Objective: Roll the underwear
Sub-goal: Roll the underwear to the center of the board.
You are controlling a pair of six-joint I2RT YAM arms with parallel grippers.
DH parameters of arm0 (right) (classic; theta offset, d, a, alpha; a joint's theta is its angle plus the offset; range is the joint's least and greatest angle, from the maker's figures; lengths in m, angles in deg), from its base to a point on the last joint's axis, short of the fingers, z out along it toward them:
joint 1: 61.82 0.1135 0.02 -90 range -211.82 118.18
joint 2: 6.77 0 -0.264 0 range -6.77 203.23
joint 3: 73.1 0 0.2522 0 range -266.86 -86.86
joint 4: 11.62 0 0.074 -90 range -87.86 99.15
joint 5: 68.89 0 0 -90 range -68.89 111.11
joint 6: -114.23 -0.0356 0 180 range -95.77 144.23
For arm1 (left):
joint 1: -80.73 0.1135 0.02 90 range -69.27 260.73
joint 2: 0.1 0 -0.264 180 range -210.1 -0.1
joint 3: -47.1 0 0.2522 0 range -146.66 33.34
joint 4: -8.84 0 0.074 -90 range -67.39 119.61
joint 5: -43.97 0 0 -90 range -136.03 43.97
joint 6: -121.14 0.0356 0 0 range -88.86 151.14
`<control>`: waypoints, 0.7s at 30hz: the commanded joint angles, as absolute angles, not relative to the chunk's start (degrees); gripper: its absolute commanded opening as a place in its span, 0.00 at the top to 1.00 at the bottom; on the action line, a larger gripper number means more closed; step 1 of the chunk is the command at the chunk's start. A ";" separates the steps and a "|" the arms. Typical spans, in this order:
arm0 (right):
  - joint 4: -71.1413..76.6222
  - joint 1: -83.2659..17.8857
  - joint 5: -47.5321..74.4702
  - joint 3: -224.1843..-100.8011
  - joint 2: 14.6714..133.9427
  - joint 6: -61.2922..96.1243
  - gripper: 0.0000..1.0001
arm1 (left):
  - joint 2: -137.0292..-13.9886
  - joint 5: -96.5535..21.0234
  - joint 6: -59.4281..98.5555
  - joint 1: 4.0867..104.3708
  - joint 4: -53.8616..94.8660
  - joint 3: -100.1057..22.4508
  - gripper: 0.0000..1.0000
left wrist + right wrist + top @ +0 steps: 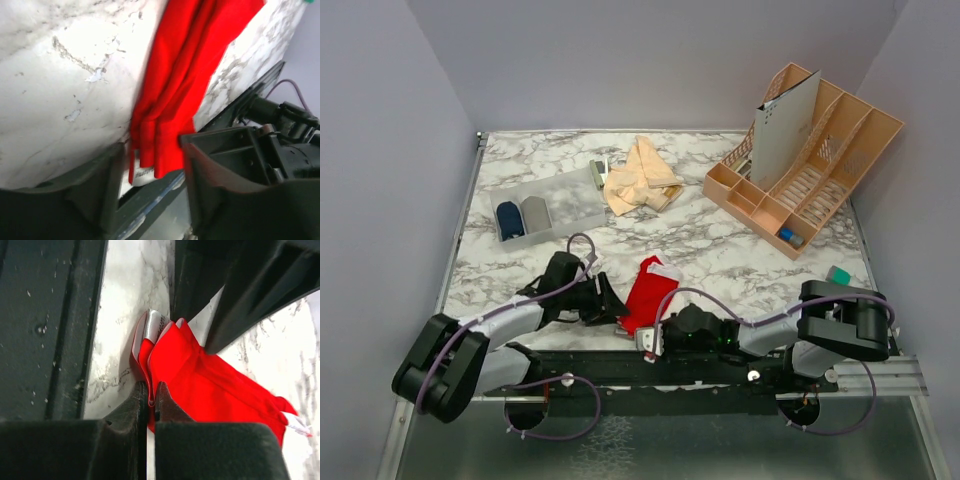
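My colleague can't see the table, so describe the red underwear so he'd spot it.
On the marble table, look at the near edge, midway along it. The red underwear lies there as a folded strip, one end pinched in the right gripper. It is the only bright red cloth; the other garments are a peach-beige heap farther back and navy and grey rolls in the clear bin.

Robotics laboratory test cell. A marble-patterned table (720, 250) is enclosed left, far and right by plain grey walls (620, 60); a left arm (480, 340) and right arm (825, 325) are bolted to a metal rail (885, 373) along its near edge.
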State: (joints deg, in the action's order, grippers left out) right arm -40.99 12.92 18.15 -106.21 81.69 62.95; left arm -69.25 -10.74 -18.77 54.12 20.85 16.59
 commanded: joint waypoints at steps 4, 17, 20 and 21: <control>-55.09 10.71 13.21 -101.91 85.91 38.67 1.00 | -60.95 -17.21 -21.12 54.62 23.42 20.59 0.29; -79.43 8.38 20.79 -92.66 94.43 16.93 0.99 | -53.95 -16.83 -25.39 54.45 23.38 25.43 0.14; -87.63 8.23 21.62 -90.48 98.42 13.92 0.99 | -53.60 -16.74 -25.95 53.83 21.73 25.73 0.11; -90.11 8.23 22.45 -90.00 99.95 13.53 0.99 | -53.75 -16.88 -26.29 53.59 21.16 25.70 0.11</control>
